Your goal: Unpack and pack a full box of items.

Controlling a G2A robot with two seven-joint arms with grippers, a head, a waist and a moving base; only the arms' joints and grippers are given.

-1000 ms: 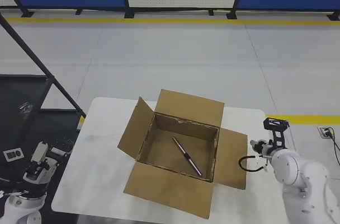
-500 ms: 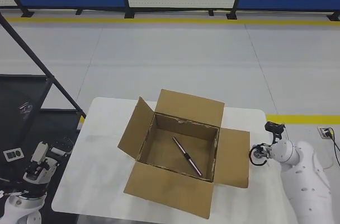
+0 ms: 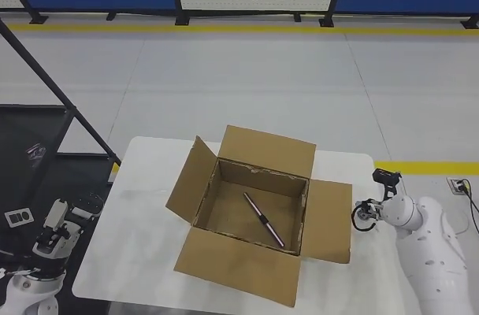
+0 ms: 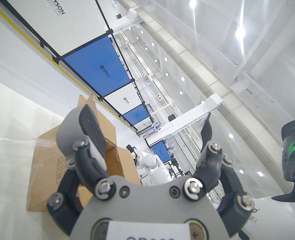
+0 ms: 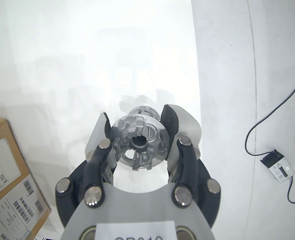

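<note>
We grip metal hub (image 5: 137, 146) in right gripper (image 5: 137, 116), about half open, over tabletop (image 5: 87, 51) just right of box (image 3: 328, 224); left gripper (image 4: 147, 118) spread, empty.

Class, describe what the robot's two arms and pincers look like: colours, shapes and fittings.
The left arm and right arm have smooth, rounded white shells. The left pincer and right pincer match: grey base plate, black links with silver bolts, two curved grey fingers with black pads.

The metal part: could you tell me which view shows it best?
Right wrist view: the metal part is close, held in the right gripper. Top view shows a dark speck; left wrist, too far to tell.
</note>
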